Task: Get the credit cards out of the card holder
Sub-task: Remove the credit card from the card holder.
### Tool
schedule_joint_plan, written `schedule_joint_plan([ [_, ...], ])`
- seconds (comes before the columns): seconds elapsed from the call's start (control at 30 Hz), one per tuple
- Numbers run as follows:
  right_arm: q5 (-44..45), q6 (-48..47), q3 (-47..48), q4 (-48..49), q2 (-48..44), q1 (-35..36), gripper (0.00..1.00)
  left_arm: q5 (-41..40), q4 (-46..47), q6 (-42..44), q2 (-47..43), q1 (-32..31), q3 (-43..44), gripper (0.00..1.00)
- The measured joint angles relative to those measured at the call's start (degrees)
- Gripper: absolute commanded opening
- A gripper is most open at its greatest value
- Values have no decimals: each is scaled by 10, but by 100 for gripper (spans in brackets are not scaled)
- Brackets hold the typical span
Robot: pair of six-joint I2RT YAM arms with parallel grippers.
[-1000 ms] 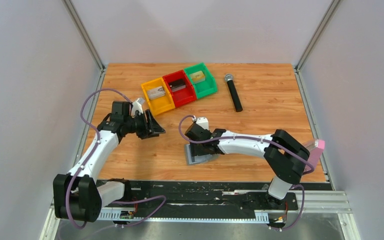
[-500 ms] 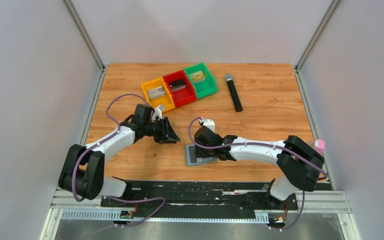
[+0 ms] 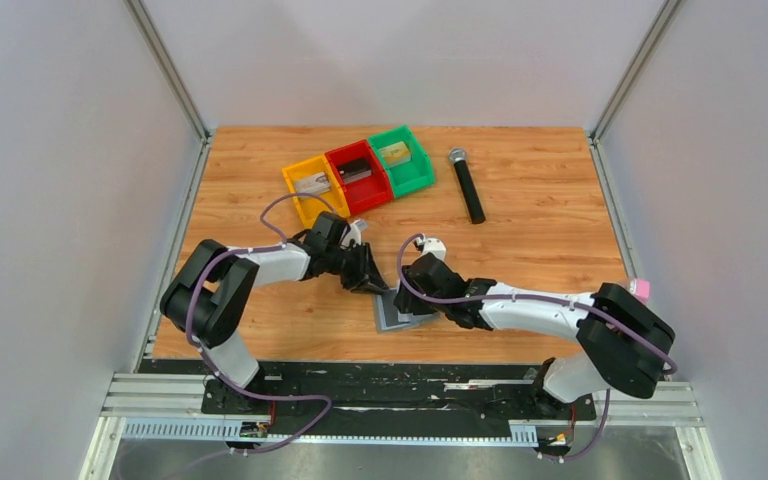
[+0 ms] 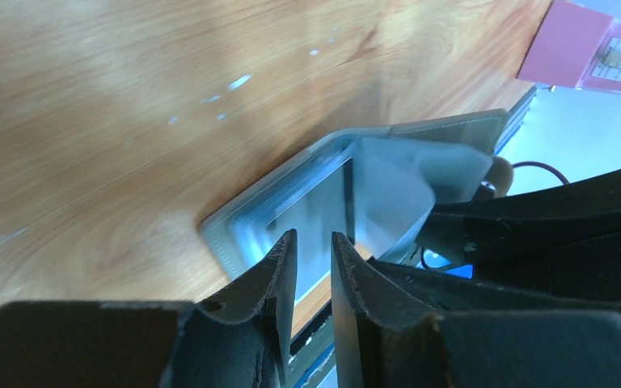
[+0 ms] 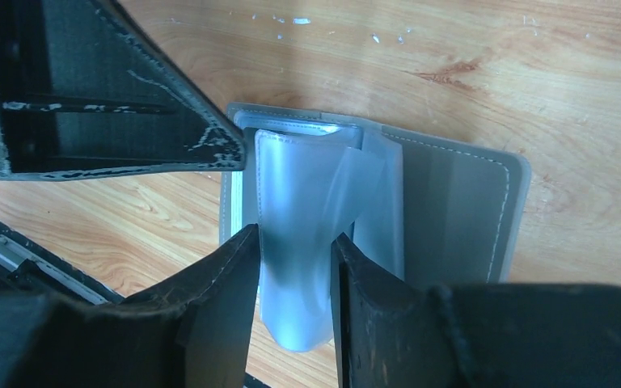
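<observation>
Card holder (image 5: 453,210), grey, is laid open flat on the wooden worktop (image 3: 540,240) near its front edge, with a clear sleeve raised from its middle. The sleeve is grasped between the fingers of the right hand (image 5: 295,259). The left hand (image 4: 314,250) is set at a corner of the holder, fingers almost together, and whether anything is pinched there cannot be told. Credit cards (image 3: 312,185) are seen in the coloured bins (image 3: 415,178) at the back.
</observation>
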Motion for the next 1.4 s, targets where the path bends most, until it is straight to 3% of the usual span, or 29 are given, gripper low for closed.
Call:
schedule_joint_plan([
  [0.1, -2, 0, -6, 6, -7, -2, 39, 0, 15, -4, 16, -17, 22, 29],
  [0.3, 2, 5, -10, 0, -25, -3, 54, 9, 44, -19, 47, -42, 53, 29],
  [0.53, 24, 8, -5, -70, -92, -5, 64, 23, 64, -35, 86, -82, 84, 30],
  [0.6, 26, 8, 6, -94, -118, -5, 60, 27, 72, -40, 94, -90, 93, 30],
  [0.77, 19, -2, 24, -116, -166, -6, 38, 31, 91, -47, 115, -104, 116, 30],
  [0.87, 5, -9, 26, -112, -176, -6, 31, 31, 94, -47, 129, -106, 123, 30],
  [1.13, -45, -12, 1, -63, -142, -11, 26, 14, 66, -35, 135, -106, 132, 30],
  [1.4, -113, -12, -44, -11, -82, -66, 23, -15, 17, -23, 112, -86, 136, 30],
])
